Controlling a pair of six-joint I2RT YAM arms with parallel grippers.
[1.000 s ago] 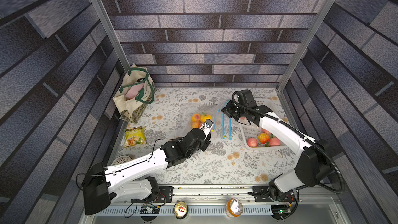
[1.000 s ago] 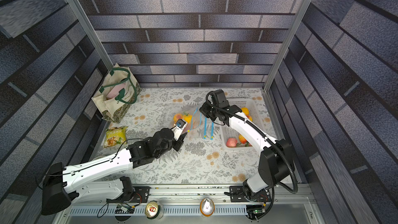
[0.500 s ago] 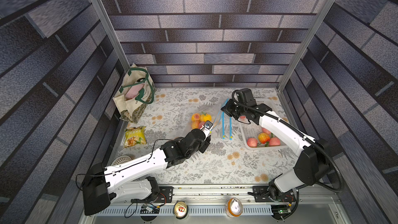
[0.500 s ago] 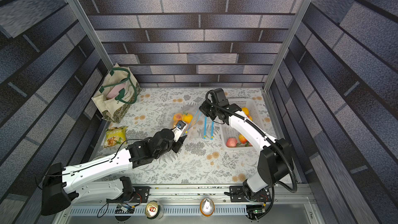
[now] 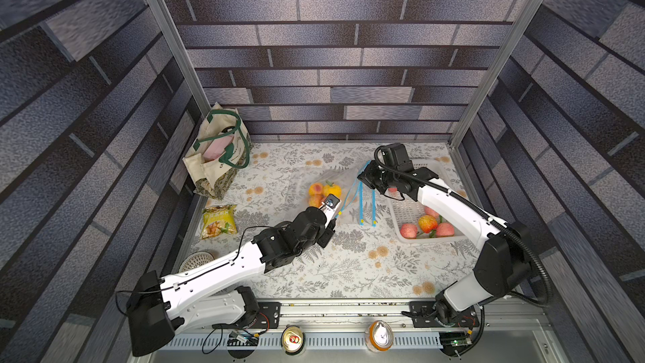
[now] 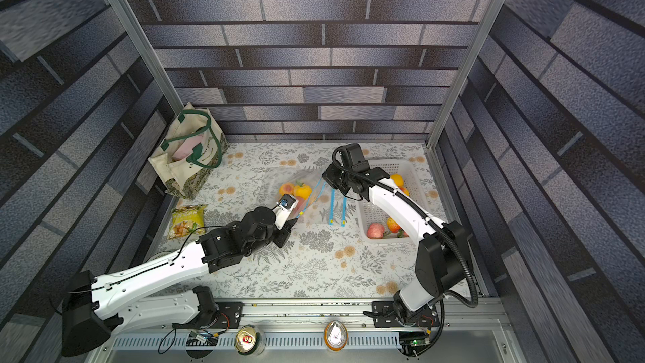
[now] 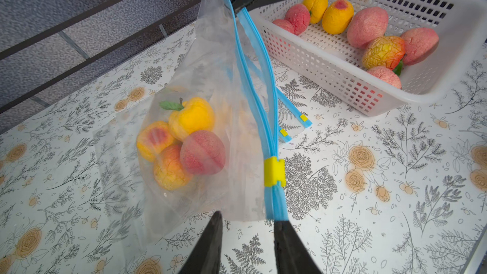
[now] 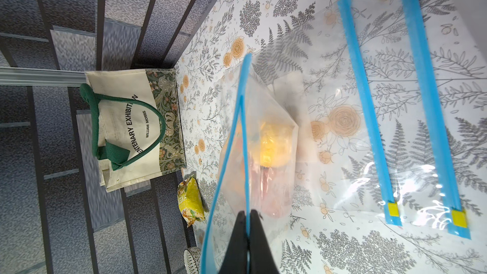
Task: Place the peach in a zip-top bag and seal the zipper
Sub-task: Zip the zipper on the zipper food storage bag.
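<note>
— Are both arms built alike?
— Yes. The left arm (image 5: 216, 272) and the right arm (image 5: 450, 204) have white shells and black joints.
— Any cables?
— A thin black cable (image 5: 244, 235) on the left arm, a thick ribbed hose (image 5: 548, 286) on the right. The left gripper (image 7: 249, 218) has black, pointed fingers (image 7: 208, 246).

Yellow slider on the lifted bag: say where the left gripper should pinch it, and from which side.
Pinch the yellow slider across its flat faces, fingers straddling the blue zipper track. Come from the track's loose end, where the left gripper hangs open just short of it. The right gripper holds the zip-top bag by its far corner, so the track runs fairly straight between them.
</note>
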